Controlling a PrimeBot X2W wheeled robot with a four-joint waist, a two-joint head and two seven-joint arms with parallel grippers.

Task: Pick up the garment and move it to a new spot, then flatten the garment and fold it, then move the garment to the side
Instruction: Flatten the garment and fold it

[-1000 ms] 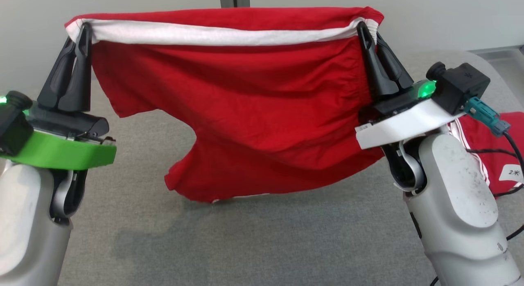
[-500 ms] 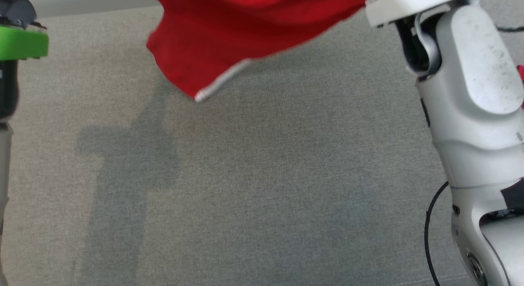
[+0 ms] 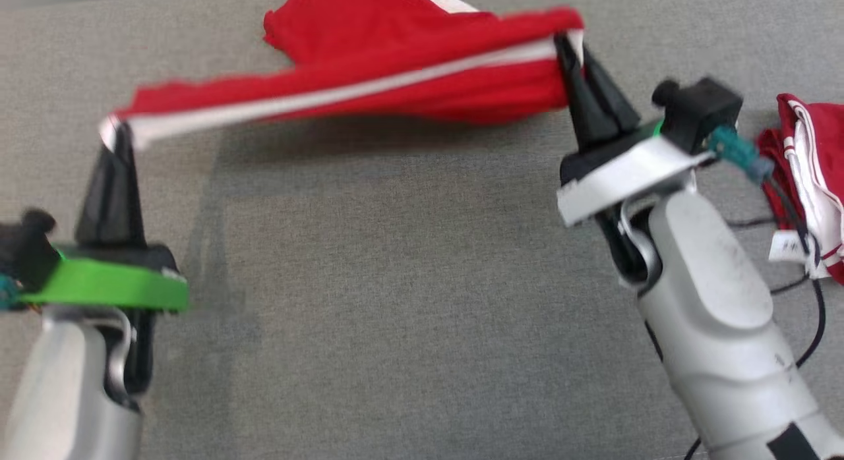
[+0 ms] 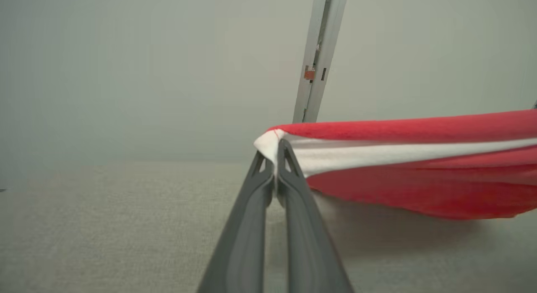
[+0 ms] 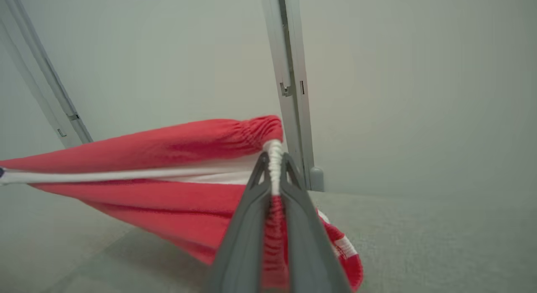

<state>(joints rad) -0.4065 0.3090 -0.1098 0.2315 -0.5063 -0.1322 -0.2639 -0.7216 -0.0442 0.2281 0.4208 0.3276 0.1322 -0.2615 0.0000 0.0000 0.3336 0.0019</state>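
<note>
**Surface.** A desk (image 3: pixel 395 282) covered in grey woven cloth stands before a plain pale wall with an upright metal post (image 4: pixel 319 53). A second red-and-white piece (image 3: pixel 808 170) lies bunched at the desk's right side, beside a dark cable (image 3: pixel 817 315), and is well apart from the work.

**Item.** The red garment (image 3: pixel 409 71), shorts by the look of it, is held above the desk. It is stretched between the two arms along its white side stripe. The stripe runs taut, and the loose cloth trails towards the far side of the desk. The pictures are blurred there, so it cannot be told whether the far end touches the surface.

**Left tool** (image 3: pixel 116 136). The fingers are pressed together, pinching the corner of a leg hem.

**Right tool** (image 3: pixel 571 46). The fingers are likewise closed on the waistband corner, with gathered elastic running down between them.

**Handling, as judged.**
- The cloth is light, thin and limp, with no stiffness of its own. It will sag and swing wherever it is unsupported, and it will wrinkle when laid down.
- It is not fragile.
- The elastic waist gives under pull. A narrow pinch at a corner could slip if the arms draw too far apart.

**Where to hold.** The ends of the side stripe are the soundest hold, because the doubled hem gives the fingers something thick to bite on. Lowering the garment with the stripe kept taut should let the cloth spread flat.
</note>
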